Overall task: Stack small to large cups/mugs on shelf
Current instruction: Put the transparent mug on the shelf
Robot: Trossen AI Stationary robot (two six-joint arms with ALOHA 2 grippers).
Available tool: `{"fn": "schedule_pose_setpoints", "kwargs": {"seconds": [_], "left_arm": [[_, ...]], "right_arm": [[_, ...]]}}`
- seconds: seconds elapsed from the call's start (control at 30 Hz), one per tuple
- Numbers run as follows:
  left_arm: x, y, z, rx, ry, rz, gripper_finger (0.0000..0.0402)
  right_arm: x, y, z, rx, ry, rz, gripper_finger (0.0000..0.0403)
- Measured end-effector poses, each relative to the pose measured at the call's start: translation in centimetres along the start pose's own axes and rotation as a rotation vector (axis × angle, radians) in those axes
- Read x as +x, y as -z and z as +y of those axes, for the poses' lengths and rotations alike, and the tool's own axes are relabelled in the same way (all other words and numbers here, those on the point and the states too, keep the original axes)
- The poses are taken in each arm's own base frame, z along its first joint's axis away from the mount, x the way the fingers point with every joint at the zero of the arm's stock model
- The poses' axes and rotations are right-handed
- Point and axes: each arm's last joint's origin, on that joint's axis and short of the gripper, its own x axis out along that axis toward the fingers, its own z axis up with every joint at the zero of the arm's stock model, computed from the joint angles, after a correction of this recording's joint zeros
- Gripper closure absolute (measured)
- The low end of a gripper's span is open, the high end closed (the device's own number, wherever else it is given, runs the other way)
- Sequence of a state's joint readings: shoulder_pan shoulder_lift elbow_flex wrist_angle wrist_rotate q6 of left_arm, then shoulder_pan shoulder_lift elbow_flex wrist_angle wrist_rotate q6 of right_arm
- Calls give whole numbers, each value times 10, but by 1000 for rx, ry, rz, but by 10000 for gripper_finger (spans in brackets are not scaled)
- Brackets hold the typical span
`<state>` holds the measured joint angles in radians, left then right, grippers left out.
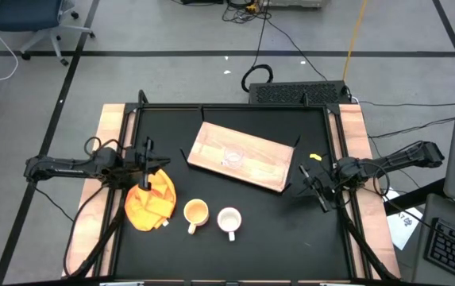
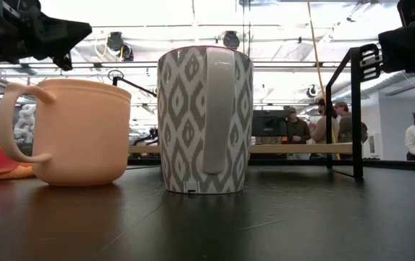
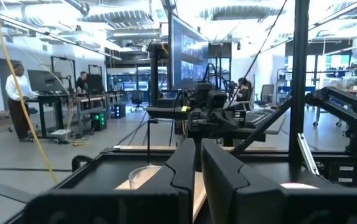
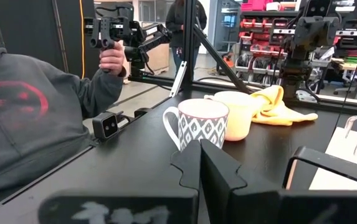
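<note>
The light-wood shelf (image 1: 243, 155) lies slantwise at the table's far middle. The clear glass cup (image 1: 233, 156) stands on it. The yellow-orange mug (image 1: 195, 213) and the white patterned mug (image 1: 229, 220) stand side by side on the black tabletop near the front edge, handles toward the near edge. My left gripper (image 1: 149, 161) hovers shut and empty at the table's left, over the far edge of an orange cloth (image 1: 149, 202). At the table's right, my right gripper (image 1: 313, 185) is shut and empty. It points toward the mugs (image 4: 197, 124), well short of them.
A small yellow object (image 1: 314, 158) is up off the tabletop at the right gripper. Black frame posts (image 2: 355, 109) stand at the table's far corners. A person (image 4: 35, 106) sits close to the table, holding a black device. Bare tabletop lies between shelf and mugs.
</note>
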<state>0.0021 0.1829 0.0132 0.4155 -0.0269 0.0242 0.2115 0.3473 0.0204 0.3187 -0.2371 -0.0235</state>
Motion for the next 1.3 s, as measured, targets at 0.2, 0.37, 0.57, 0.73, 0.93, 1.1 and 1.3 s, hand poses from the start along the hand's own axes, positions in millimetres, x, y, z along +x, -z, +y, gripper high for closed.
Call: {"fn": "schedule_pose_setpoints", "kwargs": {"seconds": [0.2, 0.37, 0.57, 0.73, 0.93, 1.1, 1.3], "left_arm": [[0, -1, 0, -60, -4, -8, 371], [1, -11, 1, -40, -15, -55, 369], [10, -37, 1, -30, -18, 74, 320], [27, -60, 4, -9, -66, 102, 245], [58, -75, 11, -2, -102, 174, 182], [91, -77, 22, -23, -48, 261, 166], [132, -82, 39, -70, 87, 342, 165]], "right_arm": [[0, 0, 0, 0, 0, 0, 403], [0, 0, 0, -11, 0, 0, 403], [0, -1, 0, -28, 0, -6, 403], [0, -1, 0, -43, 1, -5, 403], [0, -1, 0, -43, 0, -6, 403], [0, -1, 0, -43, 1, -6, 403], [0, 0, 0, -42, 1, -4, 403]]}}
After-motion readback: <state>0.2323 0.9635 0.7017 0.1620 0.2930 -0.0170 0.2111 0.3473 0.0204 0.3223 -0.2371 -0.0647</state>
